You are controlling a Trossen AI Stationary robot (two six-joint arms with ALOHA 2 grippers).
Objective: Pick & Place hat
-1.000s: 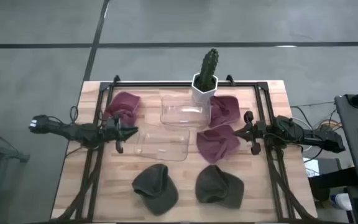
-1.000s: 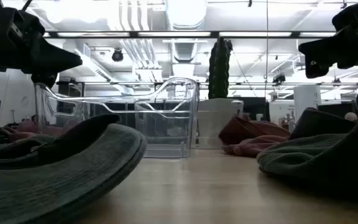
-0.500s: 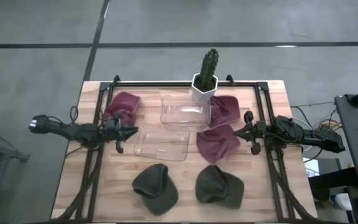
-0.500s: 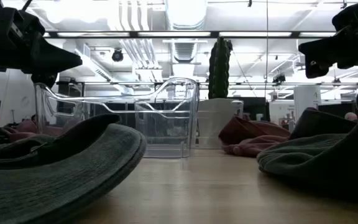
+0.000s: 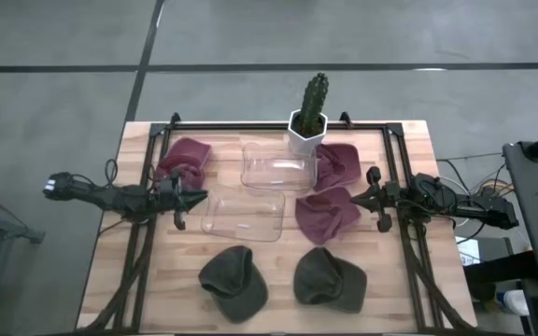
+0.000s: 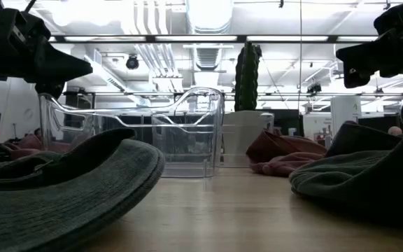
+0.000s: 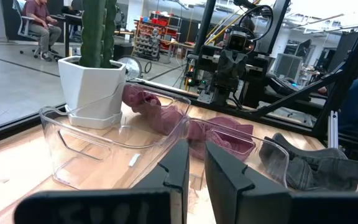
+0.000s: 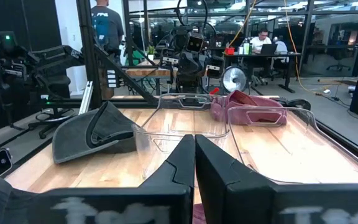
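Note:
Five hats lie flat on the wooden table. Two dark green ones (image 5: 234, 280) (image 5: 330, 278) are near the near edge. Three maroon ones are at far left (image 5: 187, 159), far right (image 5: 337, 165) and right of centre (image 5: 325, 215). My left gripper (image 5: 202, 198) hovers slightly open above the table, just left of the near clear bin (image 5: 244, 215). My right gripper (image 5: 358, 197) hovers shut beside the right-centre maroon hat. The low view shows both grippers, left (image 6: 82, 68) and right (image 6: 341, 56), raised off the table.
A second clear bin (image 5: 276, 168) sits behind the first. A cactus in a white pot (image 5: 309, 117) stands at the far edge, behind the bins. Black frame rails (image 5: 148, 233) (image 5: 409, 243) run along both table sides. Bare wood lies between the two green hats.

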